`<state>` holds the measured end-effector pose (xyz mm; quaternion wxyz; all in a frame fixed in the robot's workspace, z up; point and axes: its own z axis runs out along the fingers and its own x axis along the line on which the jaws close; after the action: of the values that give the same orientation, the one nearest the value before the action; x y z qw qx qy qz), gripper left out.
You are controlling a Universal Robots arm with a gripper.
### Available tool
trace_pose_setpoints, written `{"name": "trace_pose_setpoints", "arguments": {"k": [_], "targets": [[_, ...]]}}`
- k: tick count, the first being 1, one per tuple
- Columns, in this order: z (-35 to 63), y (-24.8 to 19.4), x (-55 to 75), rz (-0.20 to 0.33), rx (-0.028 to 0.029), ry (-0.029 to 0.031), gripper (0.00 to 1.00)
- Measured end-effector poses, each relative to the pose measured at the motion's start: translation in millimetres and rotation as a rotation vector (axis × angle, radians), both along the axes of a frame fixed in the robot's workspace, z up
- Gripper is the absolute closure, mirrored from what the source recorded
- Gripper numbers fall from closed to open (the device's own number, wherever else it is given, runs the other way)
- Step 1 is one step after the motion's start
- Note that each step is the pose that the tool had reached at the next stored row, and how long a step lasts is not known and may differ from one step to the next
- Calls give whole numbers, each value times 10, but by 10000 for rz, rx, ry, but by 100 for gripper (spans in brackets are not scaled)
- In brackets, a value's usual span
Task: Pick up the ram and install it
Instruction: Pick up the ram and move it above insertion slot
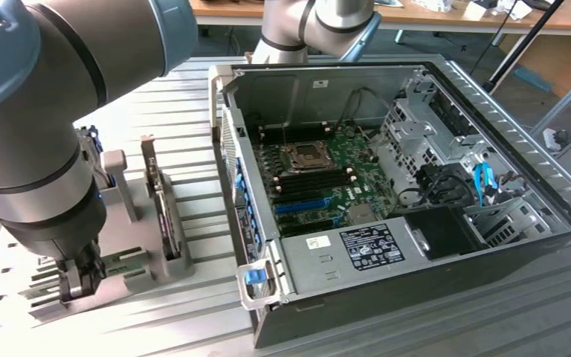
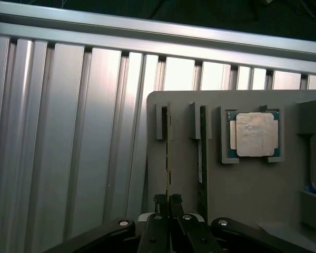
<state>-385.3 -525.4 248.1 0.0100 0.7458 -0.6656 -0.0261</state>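
Ribbed aluminium table (image 2: 68,132), with a grey slotted holder (image 2: 242,195) on it. Gripper (image 2: 168,202): jaws drawn almost together, one pad on either face of the ram (image 2: 168,147), apparently pinching its upper edge. Ram: thin green stick, held on edge just above the slot nearest the holder's rim, already lifted out. Handling, as judged: light, stiff, brittle; leave chips and edge contacts untouched; grip the flat faces squarely near mid-length so it cannot twist. Just beside it: a second stick (image 2: 202,153) in the next slot, then a processor (image 2: 254,134). Farther off: upright expansion card (image 1: 160,201); open computer case (image 1: 523,141).
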Motion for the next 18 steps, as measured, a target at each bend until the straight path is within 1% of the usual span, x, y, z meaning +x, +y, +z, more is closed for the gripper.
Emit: {"name": "trace_pose_setpoints", "arguments": {"k": [6, 10, 14, 16, 18], "targets": [[208, 0, 0, 0, -1, 1, 87], [462, 0, 0, 0, 0, 1, 87], [579, 0, 0, 0, -1, 1, 87], [723, 0, 0, 0, -1, 1, 87], [827, 0, 0, 0, 0, 1, 87]]}}
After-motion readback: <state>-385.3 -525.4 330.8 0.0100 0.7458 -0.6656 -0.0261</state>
